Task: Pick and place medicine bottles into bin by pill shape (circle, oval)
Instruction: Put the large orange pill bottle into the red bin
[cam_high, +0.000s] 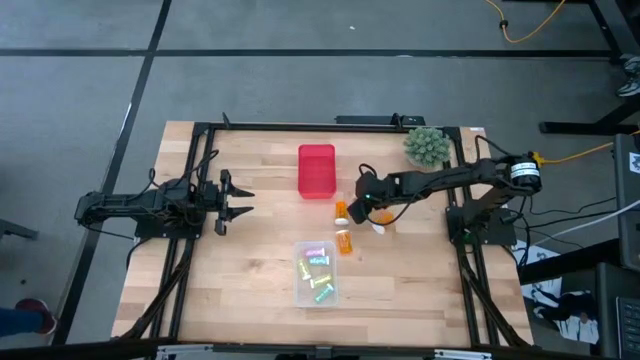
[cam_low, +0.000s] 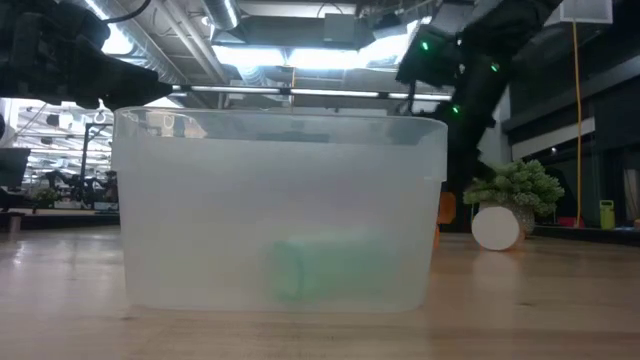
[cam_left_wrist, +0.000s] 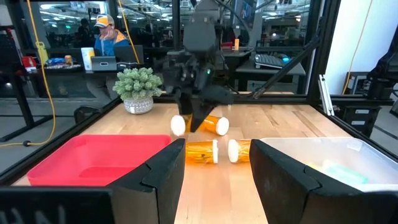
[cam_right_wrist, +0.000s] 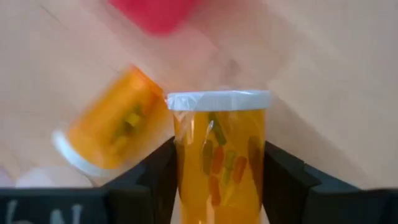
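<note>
My right gripper (cam_high: 362, 196) is shut on a translucent orange bottle with a white cap (cam_right_wrist: 217, 155), over the table's middle near the red bin (cam_high: 316, 170). It also shows in the left wrist view (cam_left_wrist: 196, 118). Three more orange bottles lie on their sides on the wood: one under the gripper (cam_high: 341, 210) (cam_right_wrist: 115, 134), one nearer the clear bin (cam_high: 345, 242), and one with its white cap toward the near edge (cam_high: 380, 226) (cam_low: 497, 228). The clear bin (cam_high: 300, 290) holds several small pastel bottles. My left gripper (cam_high: 238, 197) (cam_left_wrist: 217, 180) is open and empty at the table's left. My right gripper pinches the bottle's orange body (cam_right_wrist: 186, 180) between its two fingers (cam_right_wrist: 283, 183), one on each side, below the cap. The bottle lies along the fingers, and its white cap (cam_right_wrist: 217, 99) sticks out past the fingertips toward the table's left. It looks lifted a little off the wood.
A green spiky plant in a white pot (cam_high: 427, 146) stands at the far right corner. Black frame rails (cam_high: 200, 180) run along the table's left and right sides. A person (cam_left_wrist: 109, 37) sits in the room beyond the table.
</note>
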